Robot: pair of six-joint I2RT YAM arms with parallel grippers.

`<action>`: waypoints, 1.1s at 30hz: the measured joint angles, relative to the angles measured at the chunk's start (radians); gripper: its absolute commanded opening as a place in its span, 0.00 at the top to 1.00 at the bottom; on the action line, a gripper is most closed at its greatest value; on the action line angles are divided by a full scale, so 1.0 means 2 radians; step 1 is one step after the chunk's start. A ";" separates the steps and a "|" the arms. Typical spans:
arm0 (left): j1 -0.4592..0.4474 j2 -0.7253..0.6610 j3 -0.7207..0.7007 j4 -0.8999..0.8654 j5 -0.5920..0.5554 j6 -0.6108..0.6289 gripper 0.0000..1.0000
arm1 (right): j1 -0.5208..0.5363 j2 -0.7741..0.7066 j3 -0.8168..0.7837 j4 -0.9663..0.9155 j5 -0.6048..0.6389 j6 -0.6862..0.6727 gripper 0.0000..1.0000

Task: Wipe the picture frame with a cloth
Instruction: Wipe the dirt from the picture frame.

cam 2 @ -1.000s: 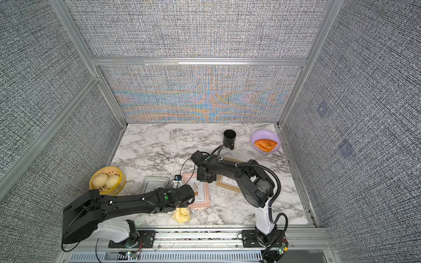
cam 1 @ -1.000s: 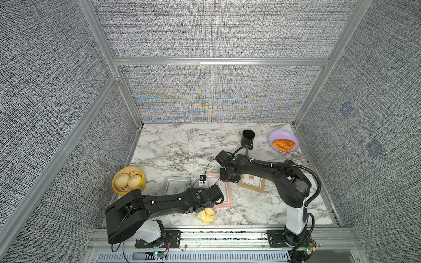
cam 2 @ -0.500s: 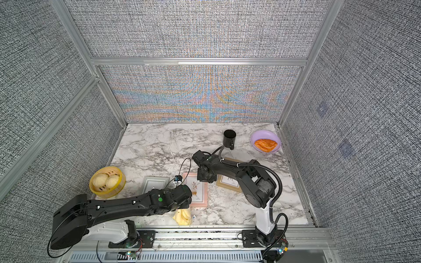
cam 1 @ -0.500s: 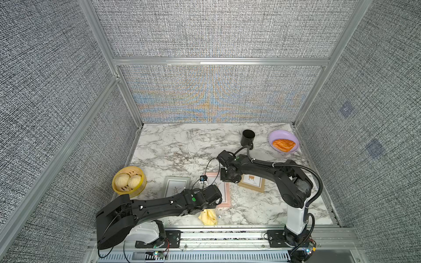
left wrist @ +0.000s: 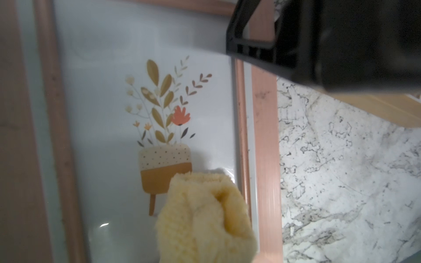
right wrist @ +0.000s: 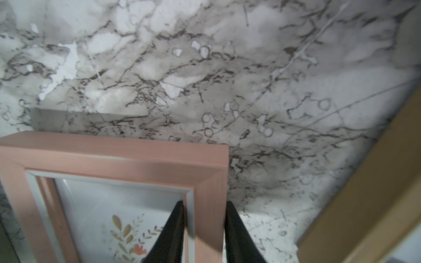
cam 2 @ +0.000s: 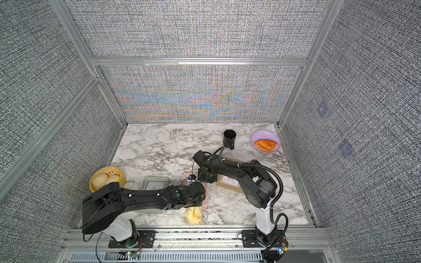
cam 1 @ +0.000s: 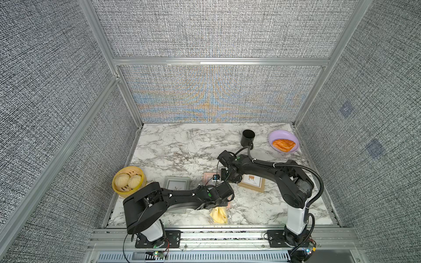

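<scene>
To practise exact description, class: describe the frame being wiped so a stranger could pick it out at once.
On the marble table, three picture frames lie in a row near the front edge. The one meant is the middle frame, between the grey frame and the light wooden frame. Only it is pink, with the yellow cloth over its glass.

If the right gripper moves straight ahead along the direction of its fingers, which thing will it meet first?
The right gripper clamps the side rail of the pink frame. Straight ahead, its inner finger would probably press the glass first, its outer finger the marble table; depth is unclear.
</scene>
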State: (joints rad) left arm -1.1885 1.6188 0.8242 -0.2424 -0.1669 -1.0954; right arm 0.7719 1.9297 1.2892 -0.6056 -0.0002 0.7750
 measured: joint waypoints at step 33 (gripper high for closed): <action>0.114 0.023 0.040 -0.041 0.088 0.074 1.00 | 0.003 -0.016 -0.023 0.026 -0.030 0.019 0.59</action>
State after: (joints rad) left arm -0.9596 1.6642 0.9043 -0.3237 0.0093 -0.9482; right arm 0.7780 1.8984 1.2430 -0.5529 -0.0608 0.8127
